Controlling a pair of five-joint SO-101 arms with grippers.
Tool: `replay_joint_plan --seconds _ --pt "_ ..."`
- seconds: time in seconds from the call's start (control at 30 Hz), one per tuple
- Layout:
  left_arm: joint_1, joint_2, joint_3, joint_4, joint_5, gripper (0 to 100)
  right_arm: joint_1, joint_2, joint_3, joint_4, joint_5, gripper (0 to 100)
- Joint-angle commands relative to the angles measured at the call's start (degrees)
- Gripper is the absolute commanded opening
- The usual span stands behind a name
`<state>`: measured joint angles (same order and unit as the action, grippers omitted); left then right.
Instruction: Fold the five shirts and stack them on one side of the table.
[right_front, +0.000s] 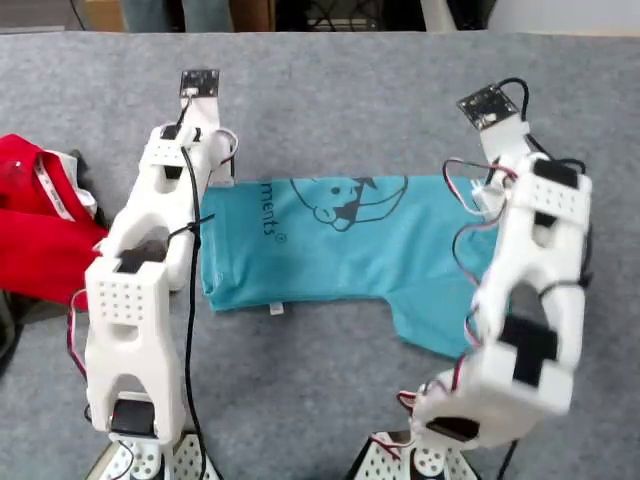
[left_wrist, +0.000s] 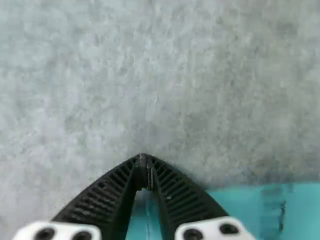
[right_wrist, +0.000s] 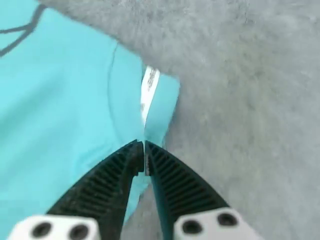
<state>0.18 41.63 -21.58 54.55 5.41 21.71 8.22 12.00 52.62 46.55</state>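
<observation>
A turquoise cotton T-shirt with a dark cartoon print (right_front: 330, 250) lies spread across the middle of the grey felt-covered worktop (right_front: 330, 110), one sleeve trailing toward the near edge on the right. The left gripper (left_wrist: 143, 162) is clenched, and turquoise cloth shows between its black ribbed fingers, but its tips rest on the felt just outside the shirt's far left corner. The right gripper (right_wrist: 144, 150) is likewise closed above the shirt's edge at the far right, just beside a small white sewn-in label (right_wrist: 148, 87). A crumpled red shirt (right_front: 30, 230) sits at the worktop's left edge.

This looks like the start of a fold on the turquoise shirt, with neither far corner held yet. The next move probably calls for moving both empty grippers away from the shirt and leaving it where it lies
</observation>
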Motion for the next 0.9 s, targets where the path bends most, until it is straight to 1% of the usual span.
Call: replay_joint_plan --seconds 0.0,0.1,0.3,0.53,0.67,0.77,0.87 --pt "0.40 3.60 -8.84 2.73 0.70 3 1.23 9.10 -9.27 -1.58 -0.70 1.4" --pt "0.04 5.36 -11.38 5.19 0.70 3 2.99 16.75 -14.90 -1.67 -0.53 1.4" --pt "-0.13 6.07 -11.65 5.19 0.18 3 5.63 27.65 -25.89 -0.26 -0.79 1.4" --pt "-0.57 5.10 -13.14 5.80 0.09 3 3.60 28.09 -37.67 16.26 -0.44 1.4" --pt "-1.54 -1.32 -15.60 11.60 0.09 3 2.02 28.00 -46.20 25.41 -0.44 1.4" --pt "-1.89 -6.07 -13.05 14.33 0.09 3 1.41 28.18 -54.46 31.56 -0.35 1.4" --pt "0.13 -11.52 -9.98 17.41 0.26 3 -0.09 28.70 -59.30 33.67 -0.44 1.4"
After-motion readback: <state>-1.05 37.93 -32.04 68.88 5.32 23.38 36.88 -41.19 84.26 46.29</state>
